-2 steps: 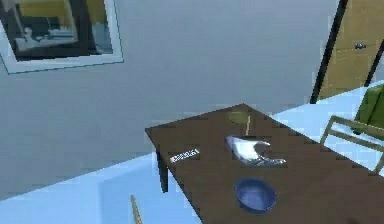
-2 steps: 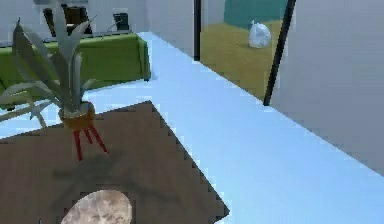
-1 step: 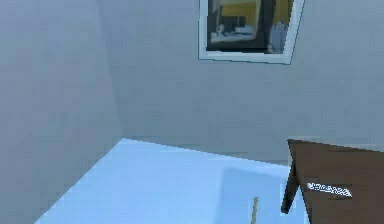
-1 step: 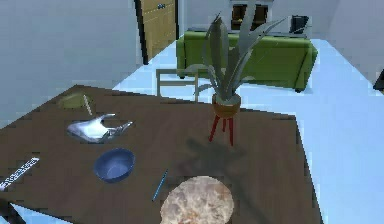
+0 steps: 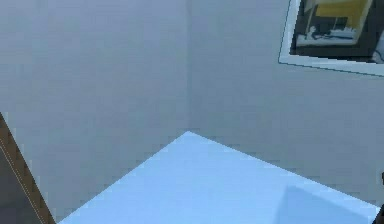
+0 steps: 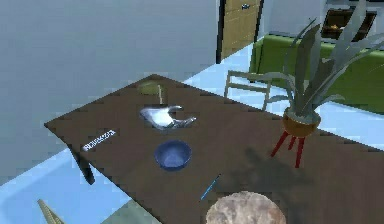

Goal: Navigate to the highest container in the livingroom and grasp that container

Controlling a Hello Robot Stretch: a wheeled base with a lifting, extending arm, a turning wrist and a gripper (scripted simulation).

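Three candidate containers stand on the table (image 6: 230, 140) in the arm side view: a pot (image 6: 301, 121) on a red stand, a blue bowl (image 6: 172, 155) and a tan item (image 6: 152, 90), perhaps a cup. The pot, raised on its stand, is judged the highest; it lies toward that view's right, with the bowl nearer and to its left. The forward view faces a bare wall (image 5: 100, 80) and a picture (image 5: 335, 35), so the pot lies to the arm's side, not ahead. How the jaws stand cannot be told.

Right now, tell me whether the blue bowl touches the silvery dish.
Apart. The arm side view shows bare tabletop between blue bowl and silvery dish.
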